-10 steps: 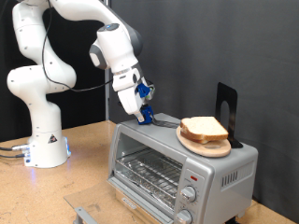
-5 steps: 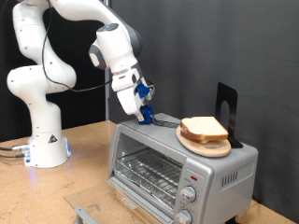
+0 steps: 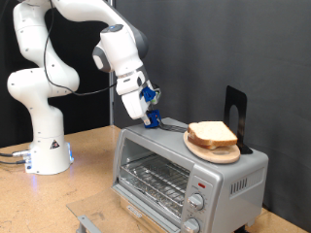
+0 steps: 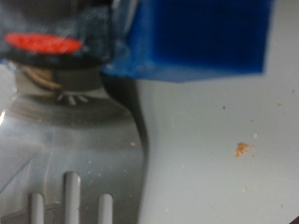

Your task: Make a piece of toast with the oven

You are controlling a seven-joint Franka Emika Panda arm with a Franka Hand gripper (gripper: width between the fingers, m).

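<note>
Practically unmoved, the claw (image 3: 152, 120) sits atop the oven (image 3: 185, 165), its grip state unclear.

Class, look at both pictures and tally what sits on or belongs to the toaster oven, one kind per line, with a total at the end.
Ovens: 1, the oven
Round knobs: 2
Wooden boards: 1, the round wooden board
Bread stacks: 1, the two bread slices
Forks or spatulas: 1, the metal utensil by the gripper
Total: 6
</note>
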